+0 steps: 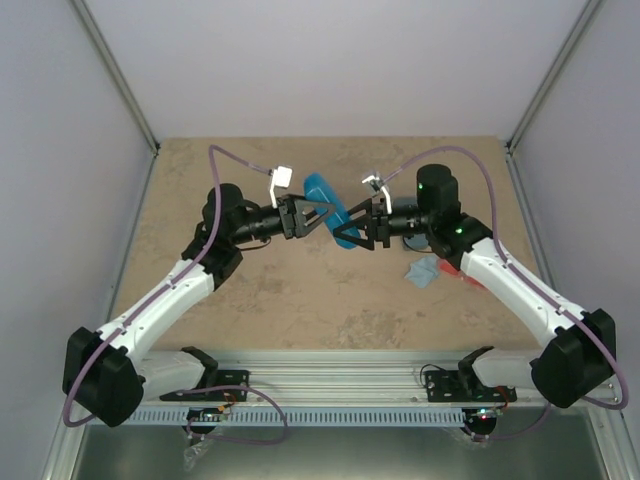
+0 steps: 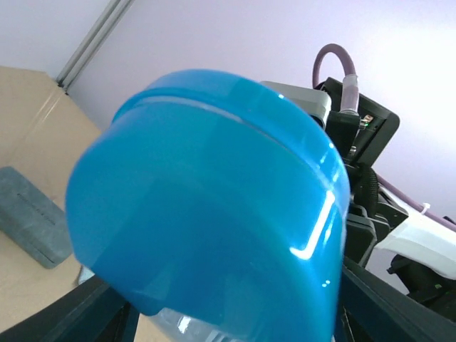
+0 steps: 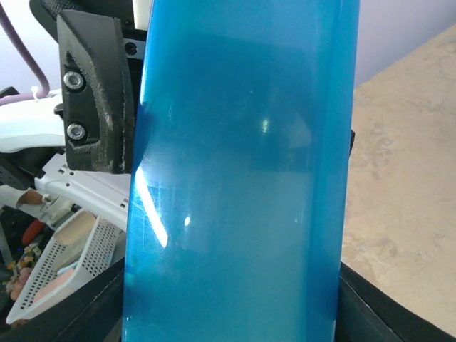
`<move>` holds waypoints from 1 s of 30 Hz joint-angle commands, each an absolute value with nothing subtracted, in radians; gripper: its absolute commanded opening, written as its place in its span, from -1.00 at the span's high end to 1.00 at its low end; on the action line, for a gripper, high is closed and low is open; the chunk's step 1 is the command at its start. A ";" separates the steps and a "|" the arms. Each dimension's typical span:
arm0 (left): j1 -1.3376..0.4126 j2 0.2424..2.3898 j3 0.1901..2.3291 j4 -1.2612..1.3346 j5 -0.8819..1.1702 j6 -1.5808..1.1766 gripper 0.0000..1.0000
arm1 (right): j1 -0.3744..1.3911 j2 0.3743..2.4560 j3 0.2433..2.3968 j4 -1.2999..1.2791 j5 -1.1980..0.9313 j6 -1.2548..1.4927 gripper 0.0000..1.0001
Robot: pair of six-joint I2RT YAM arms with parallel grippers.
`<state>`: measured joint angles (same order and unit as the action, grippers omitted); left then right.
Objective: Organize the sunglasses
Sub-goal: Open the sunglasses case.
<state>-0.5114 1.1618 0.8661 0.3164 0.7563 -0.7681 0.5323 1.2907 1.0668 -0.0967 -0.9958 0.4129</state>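
Note:
The glossy blue oval case (image 1: pixel 325 200) is held above the table's middle between both grippers. My left gripper (image 1: pixel 316 214) is shut on its left side and my right gripper (image 1: pixel 348 232) on its right side. The case fills the left wrist view (image 2: pixel 214 206) and the right wrist view (image 3: pixel 242 178), with dark fingers (image 3: pixel 363 306) at its sides. A bit of the red-orange sunglasses (image 1: pixel 449 268) shows under my right arm. The wire-framed pair is out of view.
A light blue cloth (image 1: pixel 423 270) lies on the table beside the right arm. The grey-blue rectangular case (image 2: pixel 32 214) lies on the table in the left wrist view. White walls with metal posts enclose the tan table (image 1: pixel 300 310).

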 commanded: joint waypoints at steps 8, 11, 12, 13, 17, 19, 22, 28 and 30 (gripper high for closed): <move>-0.507 1.138 0.831 0.516 0.807 -0.834 -0.29 | 0.531 1.296 1.080 -0.003 -1.007 0.568 -0.06; -0.508 1.121 0.816 0.554 0.814 -0.839 -0.33 | 0.531 1.295 1.077 0.061 -0.985 0.627 -0.07; -0.507 1.114 0.811 0.561 0.815 -0.836 -0.34 | 0.531 1.295 1.077 0.071 -0.979 0.642 -0.07; -0.508 1.107 0.807 0.567 0.813 -0.829 -0.35 | 0.531 1.293 1.077 0.079 -0.971 0.654 -0.07; -0.508 1.073 0.784 0.617 0.808 -0.820 -0.43 | 0.528 1.290 1.072 0.127 -0.974 0.714 -0.07; -0.508 1.069 0.782 0.636 0.815 -0.819 -0.41 | 0.528 1.290 1.076 0.145 -0.994 0.730 -0.08; -0.508 1.076 0.788 0.652 0.831 -0.828 -0.33 | 0.529 1.279 1.085 0.161 -1.028 0.722 -0.11; -0.508 1.117 0.817 0.666 0.874 -0.879 -0.44 | 0.538 1.286 1.140 0.050 -1.054 0.618 -0.15; -0.507 1.133 0.822 0.691 0.897 -0.910 -0.44 | 0.540 1.287 1.141 0.049 -1.060 0.612 -0.15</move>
<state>-0.5037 1.1099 0.7883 0.6037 0.8165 -0.8600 0.5400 1.2873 1.1122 0.0807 -1.0588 0.6498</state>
